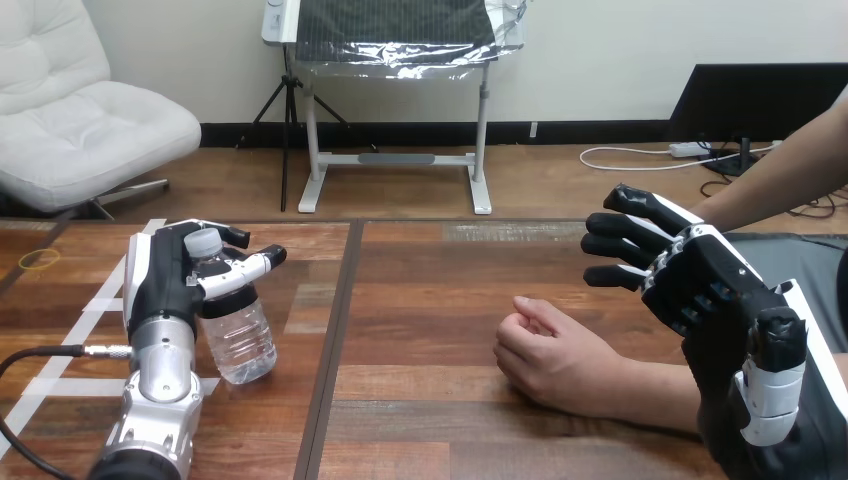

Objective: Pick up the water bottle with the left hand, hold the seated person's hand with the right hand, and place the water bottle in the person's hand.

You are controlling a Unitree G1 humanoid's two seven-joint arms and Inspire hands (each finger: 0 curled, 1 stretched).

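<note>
Clasping the upright water bottle (240, 340), left robot hand (163, 278) curls round its top

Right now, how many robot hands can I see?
2: the black-and-white left hand, curled round the clear plastic water bottle at the left; the black-and-white right hand, open, near the person's fist.

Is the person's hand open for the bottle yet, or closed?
Closed. The person's hand lies on the table in a loose fist, fingers curled in, palm not turned up.
</note>
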